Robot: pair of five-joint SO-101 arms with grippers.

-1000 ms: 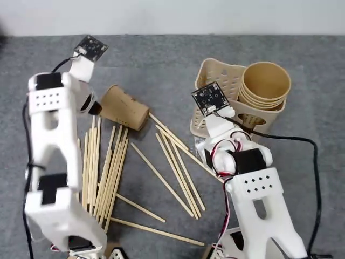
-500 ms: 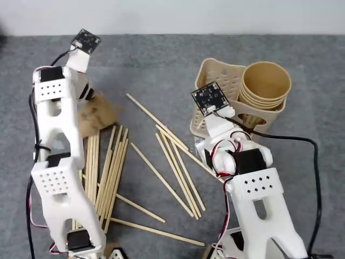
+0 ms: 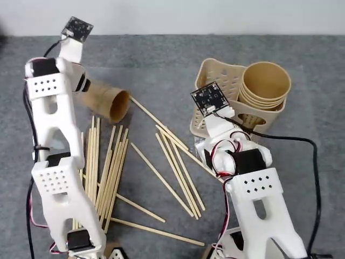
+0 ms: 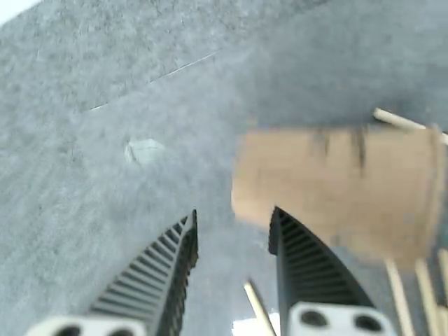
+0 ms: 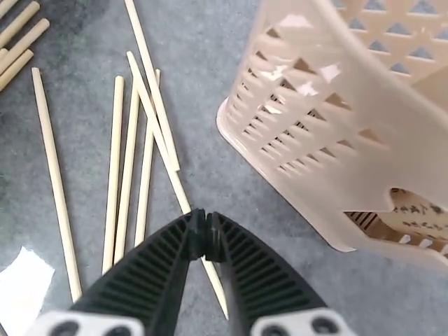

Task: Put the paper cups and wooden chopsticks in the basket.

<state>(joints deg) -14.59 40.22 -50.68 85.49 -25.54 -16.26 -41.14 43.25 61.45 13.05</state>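
A brown paper cup [image 3: 105, 101] lies on its side on the grey mat, mouth toward the basket. In the left wrist view the cup [image 4: 336, 189] lies just past my left gripper [image 4: 231, 224], which is open with nothing between its fingers; one fingertip [image 4: 280, 220] is close to the cup's base. Wooden chopsticks [image 3: 105, 167] lie scattered between the arms. The beige basket [image 3: 215, 75] holds a stack of paper cups [image 3: 267, 83]. My right gripper [image 5: 203, 227] is shut and empty, hovering over loose chopsticks [image 5: 150, 140] beside the basket [image 5: 329, 133].
A bundle of chopsticks [image 3: 91, 156] lies along the left arm's base. A long one [image 3: 159, 123] runs from the cup toward the basket. A white scrap [image 5: 21, 287] lies on the mat. Open mat stretches behind the cup.
The left arm swung toward the back of the table. The cup shifted left and turned, its mouth now facing the basket, uncovering a chopstick. The right arm stayed still.
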